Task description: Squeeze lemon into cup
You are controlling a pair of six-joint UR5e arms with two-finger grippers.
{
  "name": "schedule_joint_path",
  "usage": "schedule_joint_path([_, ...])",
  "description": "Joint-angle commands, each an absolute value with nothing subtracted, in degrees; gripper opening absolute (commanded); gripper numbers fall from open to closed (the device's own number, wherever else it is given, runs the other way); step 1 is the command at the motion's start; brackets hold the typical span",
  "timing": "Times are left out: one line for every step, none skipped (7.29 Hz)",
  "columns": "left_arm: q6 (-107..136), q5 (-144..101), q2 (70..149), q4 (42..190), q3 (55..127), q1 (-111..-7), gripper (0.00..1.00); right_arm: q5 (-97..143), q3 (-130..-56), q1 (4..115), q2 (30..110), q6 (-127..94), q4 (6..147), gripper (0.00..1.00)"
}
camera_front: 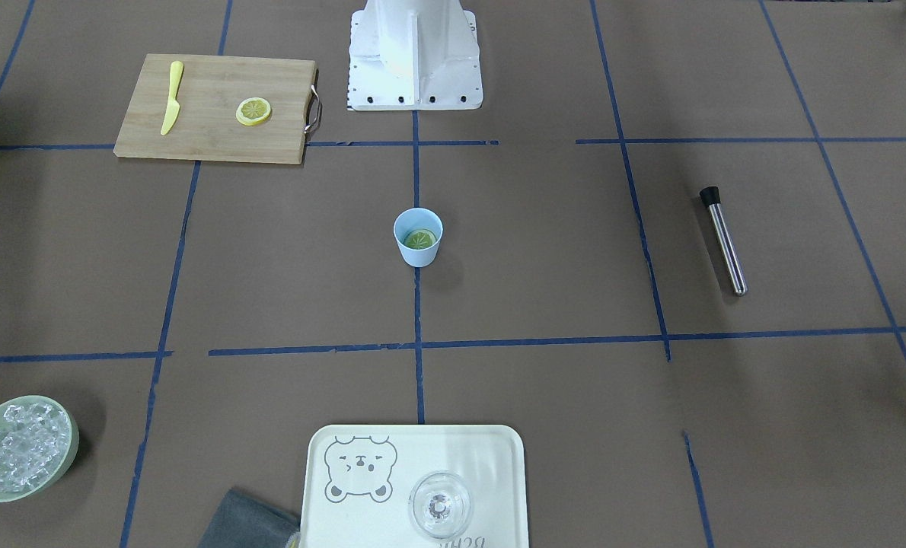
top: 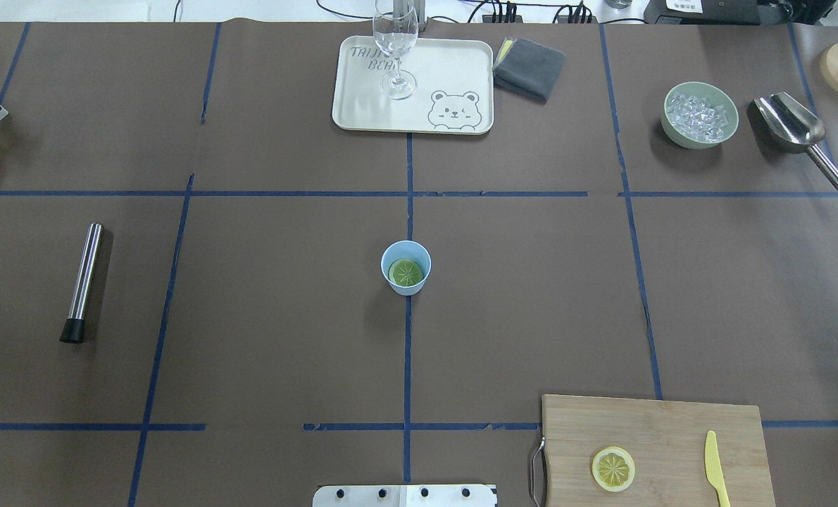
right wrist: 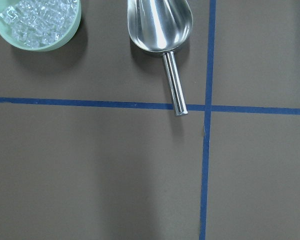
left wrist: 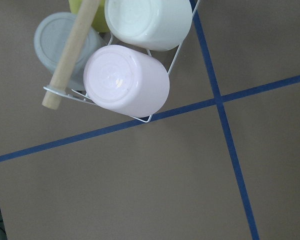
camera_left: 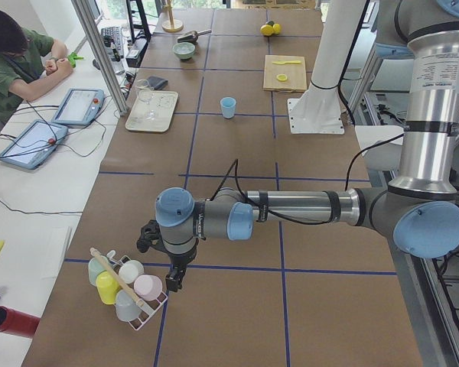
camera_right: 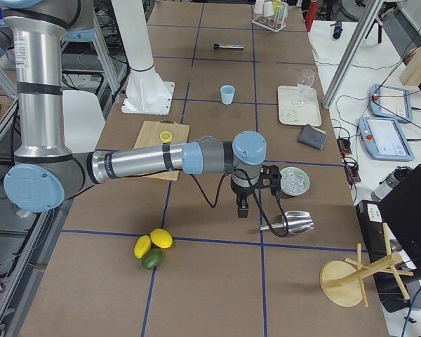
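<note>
Lemon slice (top: 613,469) flat on cutting board (top: 672,429), beside yellow plastic knife (top: 716,468), not touching. Light-blue cup (top: 408,289) upright mid-bench, greenish slice (top: 405,272) inside. Both end effectors well away from both: left end effector (camera_left: 170,277) by cup rack (camera_left: 130,294), right end effector (camera_right: 243,205) near ice bowl (camera_right: 295,180). Finger state: cannot tell, either one.

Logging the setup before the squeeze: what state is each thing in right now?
Light-blue plastic cup: upright, greenish citrus slice inside.
Round yellow lemon slice: flat on the wooden cutting board.
Clear stemmed glass: upright, empty, on the cream tray.
Pale green bowl: full of ice.
Steel scoop: lying empty.
</note>
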State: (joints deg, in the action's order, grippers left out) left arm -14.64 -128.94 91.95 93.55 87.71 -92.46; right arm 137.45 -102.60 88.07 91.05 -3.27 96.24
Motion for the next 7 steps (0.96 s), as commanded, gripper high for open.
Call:
schedule_joint_path([-14.33,-128.94,92.20,93.52,87.80,-92.37,1.00,137.37,-102.48,88.07,90.97,-3.25,96.24,1.00])
schedule_joint_path([-14.33,-128.94,92.20,93.52,87.80,-92.37,1.00,137.29,-101.35,88.07,91.23,-2.21,96.24,1.00])
schedule_joint_path([-14.41,-128.94,92.20,93.60,87.89,-92.46,1.00,137.29,-99.51,88.07,91.32,-1.33,96.15,1.00])
schedule_joint_path([-14.33,-128.94,92.20,93.60,87.80,-92.46,1.00,137.29,-97.67,88.07,91.58,1.73,96.15,1.00])
schedule_joint_path([-14.41,-128.94,92.11,93.60,87.80,-92.46,1.00,137.29,-98.08,88.07,91.49,2.02,96.15,1.00])
schedule_joint_path([-14.41,-128.94,92.11,93.60,87.80,-92.46,1.00,137.29,-98.09,88.24,91.49,1.93,96.24,1.00])
schedule_joint_path([-14.41,-128.94,92.11,93.69,87.80,-92.46,1.00,137.37,-98.17,88.24,91.49,1.93,96.24,1.00])
